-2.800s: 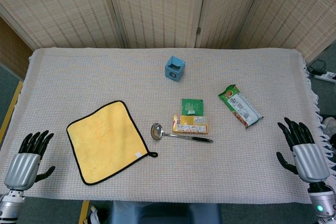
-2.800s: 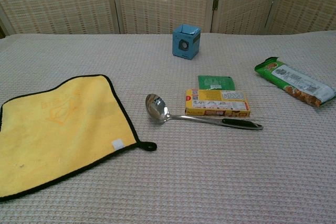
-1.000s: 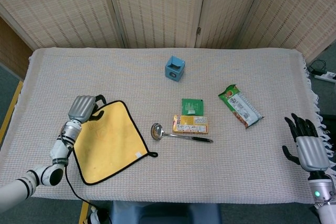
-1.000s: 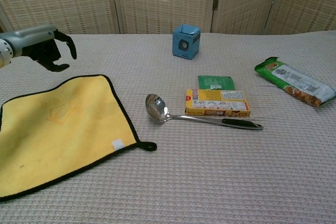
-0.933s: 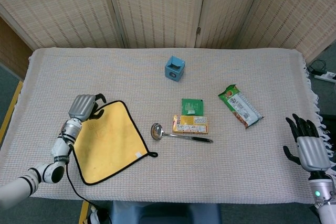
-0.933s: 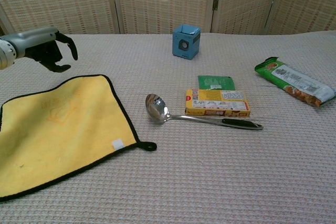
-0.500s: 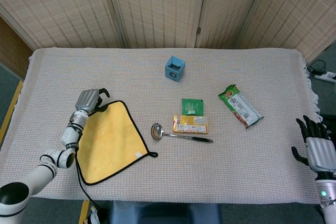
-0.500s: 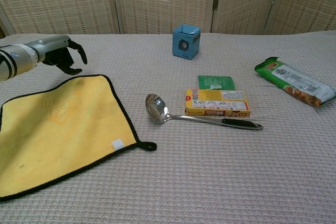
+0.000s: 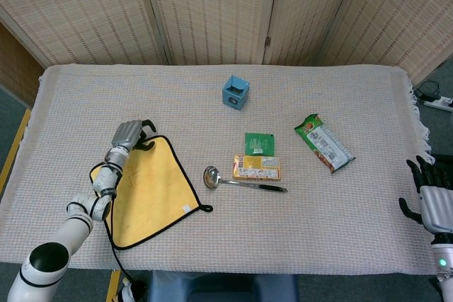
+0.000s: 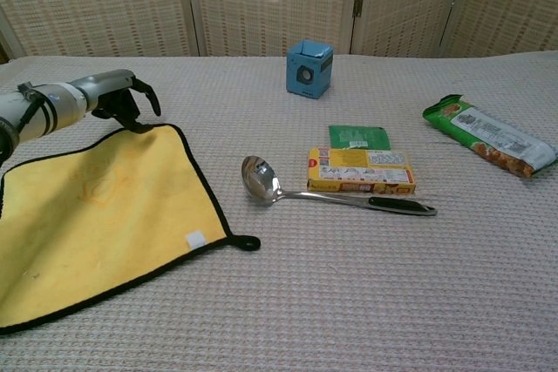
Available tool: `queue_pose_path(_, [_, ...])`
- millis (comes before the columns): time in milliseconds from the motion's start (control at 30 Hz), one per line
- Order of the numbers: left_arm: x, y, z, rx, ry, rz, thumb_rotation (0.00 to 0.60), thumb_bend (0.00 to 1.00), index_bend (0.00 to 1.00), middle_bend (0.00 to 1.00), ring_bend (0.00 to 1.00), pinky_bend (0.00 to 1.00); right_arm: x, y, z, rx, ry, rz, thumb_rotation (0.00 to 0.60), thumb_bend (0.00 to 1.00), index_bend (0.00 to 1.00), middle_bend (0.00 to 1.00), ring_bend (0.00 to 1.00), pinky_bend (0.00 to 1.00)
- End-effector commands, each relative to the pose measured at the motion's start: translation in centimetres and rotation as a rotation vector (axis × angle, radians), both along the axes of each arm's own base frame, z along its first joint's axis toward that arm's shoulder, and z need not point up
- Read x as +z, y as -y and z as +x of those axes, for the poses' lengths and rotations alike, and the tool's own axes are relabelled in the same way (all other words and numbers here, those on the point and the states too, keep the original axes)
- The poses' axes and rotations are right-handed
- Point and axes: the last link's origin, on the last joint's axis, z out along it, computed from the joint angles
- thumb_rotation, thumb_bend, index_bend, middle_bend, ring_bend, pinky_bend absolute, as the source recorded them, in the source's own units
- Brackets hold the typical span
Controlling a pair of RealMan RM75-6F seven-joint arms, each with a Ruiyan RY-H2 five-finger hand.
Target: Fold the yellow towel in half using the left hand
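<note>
Your left hand point(image 9: 129, 134) sits over the far edge of the yellow towel point(image 9: 151, 189), fingers curled apart, gripping nothing; towel flat, left of the ladle point(image 9: 241, 182); right hand point(image 9: 433, 201) empty, fingers spread.

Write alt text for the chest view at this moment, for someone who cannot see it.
The robot's left hand hovers with curled fingers at the far edge of a flat yellow towel on a cloth-covered table. To the towel's right lie a ladle, a yellow box, a green packet, a snack bag and a blue cube.
</note>
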Motion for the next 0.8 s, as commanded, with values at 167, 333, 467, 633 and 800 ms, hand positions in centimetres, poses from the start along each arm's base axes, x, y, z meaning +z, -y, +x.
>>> queue_pose_path(167, [-0.4,0.0,0.1,0.004,0.026,-0.008,0.6,0.39,0.44,1.0,1.0,1.0,0.1,-0.1,0.1,0.011,-0.004,-0.005,0.6,0.43,0.0,0.0,0.0,0.0])
queue_pose_path(333, [-0.7,-0.1,-0.1,0.024,0.017,-0.025,0.6,0.39,0.45,1.0,1.0,1.0,0.0,-0.2,0.1,0.011,0.0,0.005,0.6,0.43,0.0,0.0,0.0,0.0])
queue_pose_path(467, [-0.8,-0.2,0.0,0.027,0.016,-0.032,0.6,0.39,0.44,1.0,1.0,1.0,-0.3,-0.2,-0.2,-0.005,0.005,0.034,0.6,0.43,0.0,0.0,0.0,0.0])
queue_pose_path(633, [-1.1,-0.3,0.0,0.043,0.018,-0.05,0.6,0.39,0.42,1.0,1.0,1.0,-0.2,-0.3,-0.3,-0.013,0.006,0.033,0.6,0.43,0.0,0.0,0.0,0.0])
queue_pose_path(800, [-1.4,-0.3,-0.1,0.062,0.025,-0.065,0.6,0.39,0.43,1.0,1.0,1.0,0.0,-0.4,-0.5,-0.024,0.003,0.023,0.6,0.43,0.0,0.0,0.0,0.0])
